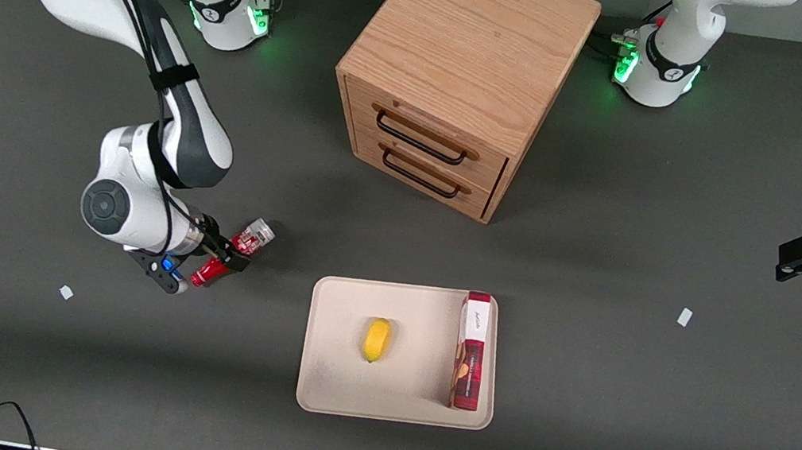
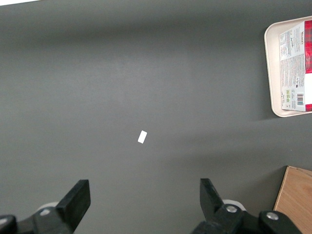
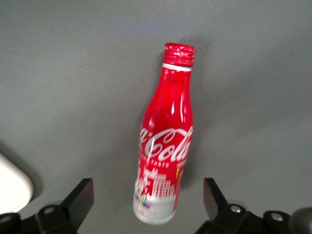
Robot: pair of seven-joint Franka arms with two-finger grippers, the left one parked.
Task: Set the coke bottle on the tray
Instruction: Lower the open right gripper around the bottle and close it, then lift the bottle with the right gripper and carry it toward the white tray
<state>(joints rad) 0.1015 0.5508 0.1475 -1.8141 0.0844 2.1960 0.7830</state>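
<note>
The coke bottle (image 1: 252, 238), red with white script and a silvery base, lies on its side on the dark table, toward the working arm's end and apart from the tray. My right gripper (image 1: 201, 267) hovers over it, open. In the right wrist view the bottle (image 3: 165, 146) lies between the spread fingers (image 3: 84, 192) of the gripper (image 3: 147, 194), untouched, with its base nearest them and its cap pointing away. The beige tray (image 1: 347, 313) lies near the table's middle, nearer the front camera than the cabinet. Its edge shows in the left wrist view (image 2: 271, 73), and a pale corner shows in the right wrist view (image 3: 12, 187).
On the tray lie a yellow fruit (image 1: 376, 339) and a red snack box (image 1: 471, 349), which also shows in the left wrist view (image 2: 295, 68). A wooden drawer cabinet (image 1: 466, 66) stands farther back. Small white tape bits (image 1: 66, 292) (image 1: 685, 317) lie on the table.
</note>
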